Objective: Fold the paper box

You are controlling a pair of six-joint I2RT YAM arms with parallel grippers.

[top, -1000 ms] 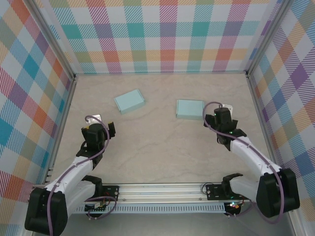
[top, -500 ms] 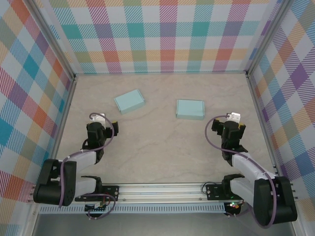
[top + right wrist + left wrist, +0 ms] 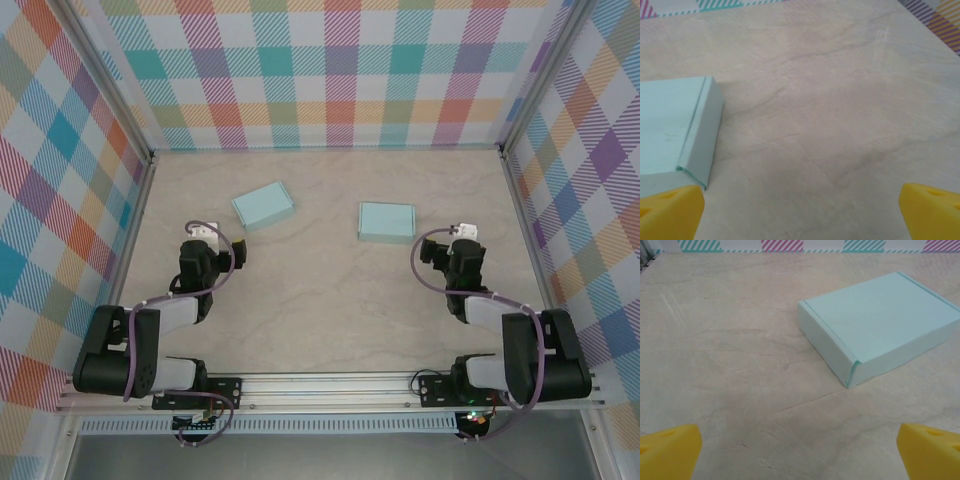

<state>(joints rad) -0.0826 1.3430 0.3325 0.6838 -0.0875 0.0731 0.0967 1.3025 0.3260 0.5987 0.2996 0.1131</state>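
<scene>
Two closed light-blue paper boxes lie flat on the marble table: one at back left (image 3: pixel 263 206) and one right of centre (image 3: pixel 386 221). My left gripper (image 3: pixel 209 238) sits low, near and left of the left box, and is open with nothing in it. In the left wrist view that box (image 3: pixel 880 325) lies ahead to the right, beyond the yellow fingertips (image 3: pixel 667 452) of the left gripper (image 3: pixel 800 455). My right gripper (image 3: pixel 462 238) is open and empty, just right of the other box. That box (image 3: pixel 670 130) shows at the left edge of the right wrist view, with the right gripper (image 3: pixel 801 215) wide apart.
Checked walls close off the table (image 3: pixel 330 290) at the back and both sides. A metal rail (image 3: pixel 330 385) runs along the near edge between the arm bases. Bare tabletop lies between the two arms and in front of the boxes.
Both arms still reach out over the table and have settled low. The left gripper moved slightly away from the rail. Both boxes stayed put and both grippers stayed open.
</scene>
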